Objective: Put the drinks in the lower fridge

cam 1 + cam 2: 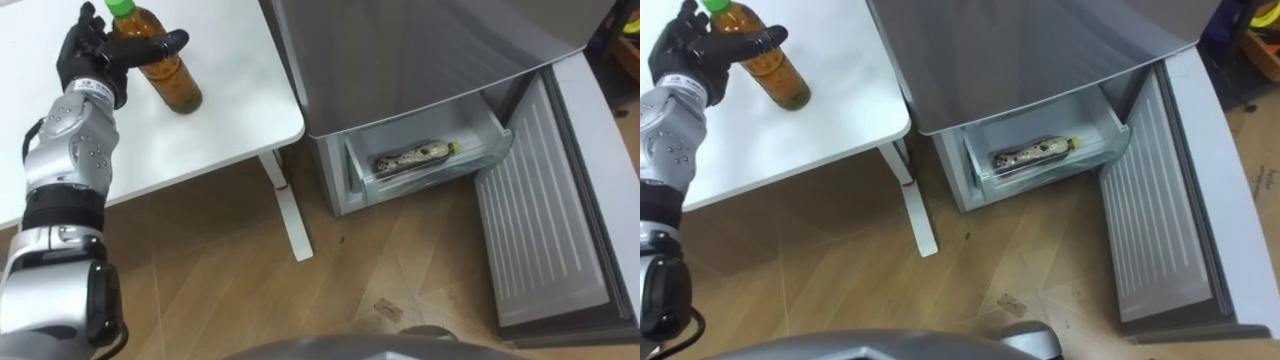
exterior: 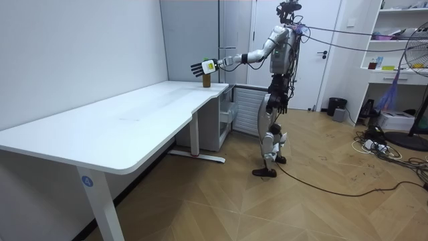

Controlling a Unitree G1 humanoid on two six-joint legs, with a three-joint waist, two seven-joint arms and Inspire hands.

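A brown drink bottle (image 1: 172, 78) with a green cap stands upright near the corner of the white table (image 1: 215, 130). My left hand (image 1: 88, 55) is at the bottle's left side, with its thumb lying straight across the front and its fingers raised behind; the hand is open. In the room view I stand in front of the open fridge, with the left arm stretched out to the bottle (image 2: 206, 81). The lower fridge compartment is open, its clear drawer (image 1: 372, 186) pulled out. A second bottle (image 1: 412, 158) with a yellow cap lies on its side in the drawer.
The lower fridge door (image 1: 535, 225) is swung wide open to the right, ribbed inner face up. The grey upper fridge door (image 1: 420, 50) is closed above the drawer. A white table leg (image 1: 288, 215) stands on the wood floor between table and fridge.
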